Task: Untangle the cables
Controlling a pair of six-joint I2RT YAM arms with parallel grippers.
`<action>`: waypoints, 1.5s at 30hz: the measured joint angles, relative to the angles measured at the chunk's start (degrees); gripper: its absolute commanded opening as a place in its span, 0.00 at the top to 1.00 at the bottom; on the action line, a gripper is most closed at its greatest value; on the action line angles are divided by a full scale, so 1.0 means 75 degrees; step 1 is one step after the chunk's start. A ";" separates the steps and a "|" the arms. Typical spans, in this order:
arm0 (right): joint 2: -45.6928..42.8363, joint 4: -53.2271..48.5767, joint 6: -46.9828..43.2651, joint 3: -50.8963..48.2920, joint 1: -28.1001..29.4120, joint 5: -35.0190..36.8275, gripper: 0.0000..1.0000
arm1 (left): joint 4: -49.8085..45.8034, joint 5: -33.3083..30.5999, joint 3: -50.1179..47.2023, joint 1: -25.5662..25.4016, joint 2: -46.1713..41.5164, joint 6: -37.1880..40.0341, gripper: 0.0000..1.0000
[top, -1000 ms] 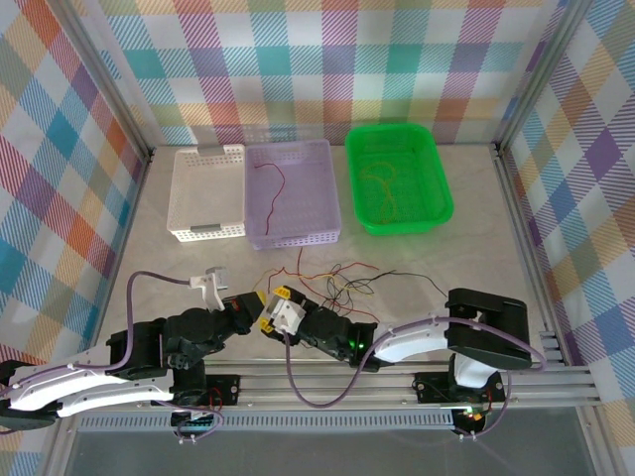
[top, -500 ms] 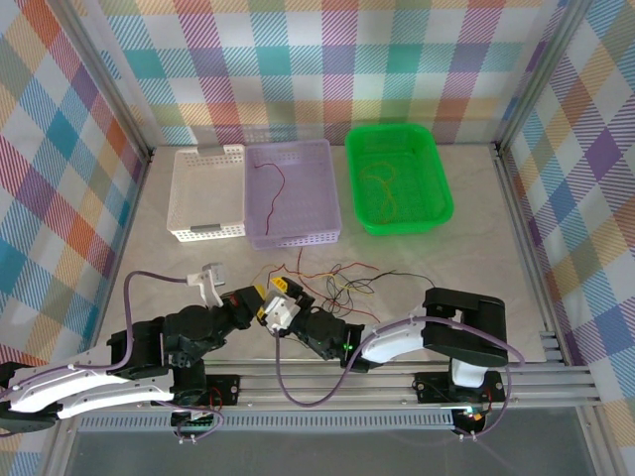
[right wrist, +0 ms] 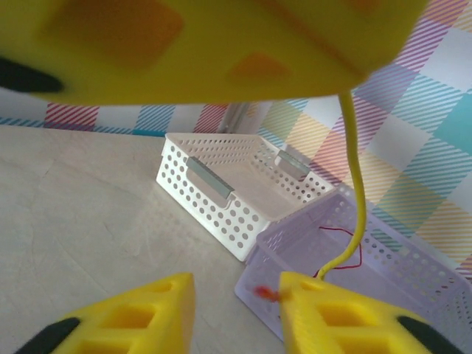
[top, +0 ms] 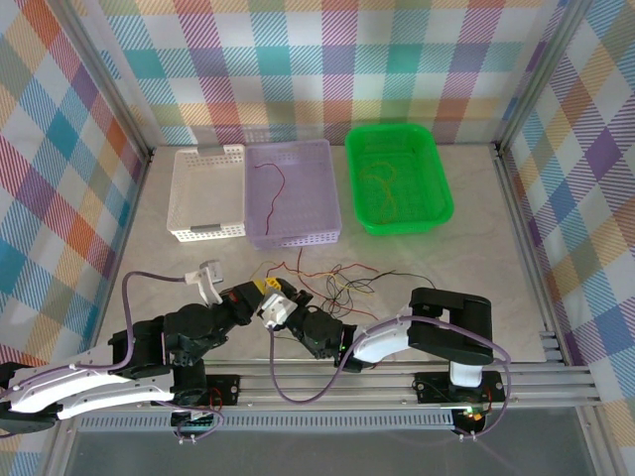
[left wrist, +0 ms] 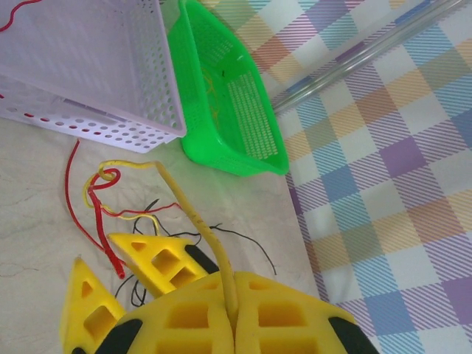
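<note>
The cables [top: 342, 283] lie as a loose tangle of hair-thin red, yellow and black wire on the pale, marble-veined table [top: 466, 248], at 6 o'clock from the lilac basket [top: 291, 238]. The bunch's long axis runs 9 to 3 o'clock, with one black strand trailing out toward 3. The two grippers meet at its 9 o'clock end. The left gripper [left wrist: 233, 295] is clenched on a yellow cable [left wrist: 193, 214]: its blocky yellow pads press together, and the wire leaves the seam slack. In the left wrist view the wire slants toward 11 o'clock, then bends into a small curl pointing to 9. In the right wrist view it hangs near-vertical, 12 to 6. The right gripper [right wrist: 236, 295] is closing, its wedge-shaped, cut-out yellow fingers [right wrist: 125, 321] drawing together with nothing pinched yet. A thicker red cable [left wrist: 110, 247] ends in the gap between them, its length running toward 11 o'clock. A lone red strand [top: 270, 183] lies in the lilac basket, long axis 12 to 6. An orange-yellow strand [top: 382, 183] coils in the glossy green basket [top: 397, 226] at 3 o'clock of it. The white basket [top: 206, 231], at 9 o'clock of the lilac one, is rigid perforated plastic.
</note>
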 measured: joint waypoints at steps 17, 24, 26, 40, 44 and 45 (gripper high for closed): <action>-0.4080 -0.1655 0.1276 -0.1384 -0.0096 -0.0137 1.00 | -0.0685 0.0286 0.0000 -0.0003 -0.0396 -0.0073 1.00; -0.7609 -0.5015 0.2454 -0.1408 -0.0548 -0.0522 1.00 | -0.1676 0.0017 0.0146 -0.0003 -0.0659 -0.0271 1.00; -0.8495 -0.6333 0.2917 -0.1134 -0.1064 -0.0603 1.00 | -0.1973 -0.0061 0.0294 -0.0003 -0.0656 -0.0329 1.00; -1.0232 -1.1782 0.3756 0.1373 -0.2792 -0.0766 1.00 | -0.4357 -0.1052 0.2098 -0.0055 -0.0621 -0.0629 1.00; -1.0299 -1.2412 0.3631 0.1699 -0.2792 -0.0568 1.00 | -0.4945 -0.1367 0.2495 -0.0093 -0.0501 -0.0632 1.00; -1.0328 -1.2511 0.3593 0.1760 -0.2792 -0.0507 1.00 | -0.5082 -0.1448 0.2588 -0.0099 -0.0463 -0.0629 1.00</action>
